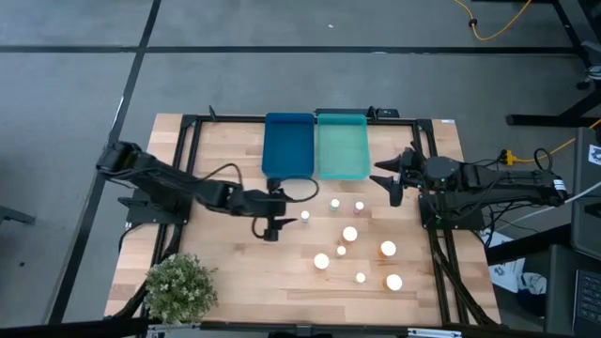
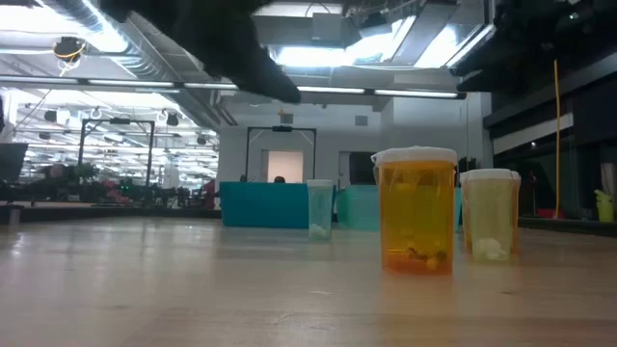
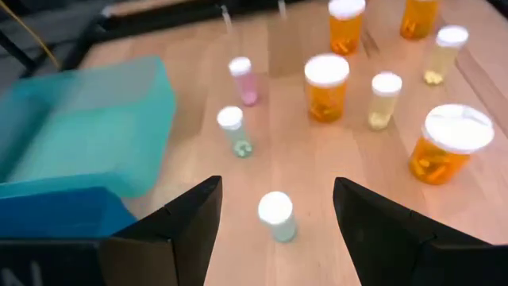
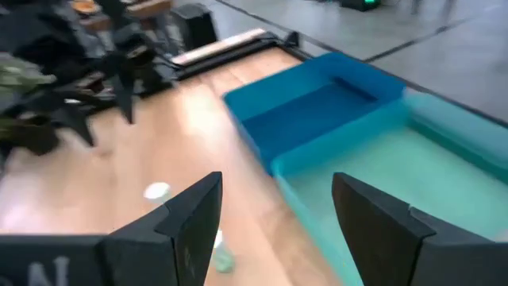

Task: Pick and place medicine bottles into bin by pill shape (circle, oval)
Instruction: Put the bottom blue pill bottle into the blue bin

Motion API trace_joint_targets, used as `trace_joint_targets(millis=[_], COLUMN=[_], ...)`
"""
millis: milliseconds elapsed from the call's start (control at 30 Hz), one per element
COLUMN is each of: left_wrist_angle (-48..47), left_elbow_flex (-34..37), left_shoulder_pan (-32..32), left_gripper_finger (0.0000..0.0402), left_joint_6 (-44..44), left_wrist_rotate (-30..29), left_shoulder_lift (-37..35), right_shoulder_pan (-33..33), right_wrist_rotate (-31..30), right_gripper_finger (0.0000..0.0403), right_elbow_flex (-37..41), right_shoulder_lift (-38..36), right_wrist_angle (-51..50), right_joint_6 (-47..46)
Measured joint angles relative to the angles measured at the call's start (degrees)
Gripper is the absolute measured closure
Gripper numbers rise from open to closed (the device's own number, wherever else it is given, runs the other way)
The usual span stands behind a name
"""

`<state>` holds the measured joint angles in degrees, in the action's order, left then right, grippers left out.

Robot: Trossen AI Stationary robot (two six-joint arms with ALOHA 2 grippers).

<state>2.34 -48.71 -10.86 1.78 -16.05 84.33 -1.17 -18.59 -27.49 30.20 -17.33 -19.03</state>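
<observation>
The left pincer [image 1: 272,228] hangs spread over the counter [image 1: 235,272], just in front of the blue bin [image 1: 288,145], with 1 small white-capped bottle [image 3: 276,215] standing below its fingers, untouched. The other medicine bottles [image 1: 350,234] stand scattered in front of the teal bin [image 1: 342,145]. The right pincer [image 1: 392,182] hovers spread beside the teal bin.

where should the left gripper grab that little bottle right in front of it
Take the small bottle by its body just under the white cap, coming straight down from above. It stands upright and apart from the other bottles, and the left gripper, fingers open, is still above it. A squeeze across the narrow cylinder should probably hold it.
</observation>
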Motion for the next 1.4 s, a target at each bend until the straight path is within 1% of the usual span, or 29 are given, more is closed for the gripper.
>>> trace_joint_targets(millis=[100, 200, 267, 367, 600, 800, 867, 1000, 1400], left_wrist_angle=[-0.6, -0.8, -1.3, -1.6, -1.4, 1.0, 3.4, 7.4, 13.0], left_elbow_flex=[-1.3, -1.6, -1.6, -1.6, -1.6, -1.5, -1.5, -1.5, -1.5], left_shoulder_pan=[1.5, 2.6, 2.8, 2.2, 1.1, 1.4, 1.8, 2.4, 2.4], left_gripper_finger=[0.0168, 0.0168, 0.0168, 0.0168, 0.0168, 0.0168, 0.0168, 0.0168, 0.0168], left_joint_6=[-0.8, -5.0, -6.0, -6.1, -6.3, -7.6, -7.6, -7.6, -7.7], left_wrist_rotate=[3.2, 5.7, 6.4, 5.9, 2.6, -2.0, -1.9, 0.7, 0.1], left_shoulder_lift=[2.6, 4.6, 6.1, 8.5, 13.3, 17.8, 18.8, 19.7, 19.6], right_shoulder_pan=[0.0, 0.0, 0.0, 0.0, 0.0, 0.0, 0.0, 0.0, 0.0], right_wrist_rotate=[-2.3, -2.3, -2.3, -2.3, -2.3, -2.3, -2.3, -2.3, -2.3], right_gripper_finger=[0.0163, 0.0163, 0.0163, 0.0163, 0.0163, 0.0163, 0.0163, 0.0163, 0.0163], right_elbow_flex=[0.0, 0.0, 0.0, 0.0, 0.0, 0.0, 0.0, 0.0, 0.0], right_shoulder_lift=[0.0, -0.1, -0.4, -1.0, -1.9, -1.9, -1.8, -1.8, -1.8], right_wrist_angle=[-1.1, -1.2, -1.3, -1.3, -2.0, -1.9, -1.9, -1.9, -1.9], right_joint_6=[0.0, -0.2, -0.2, -0.1, -0.2, -0.2, -0.2, -0.2, -0.2])
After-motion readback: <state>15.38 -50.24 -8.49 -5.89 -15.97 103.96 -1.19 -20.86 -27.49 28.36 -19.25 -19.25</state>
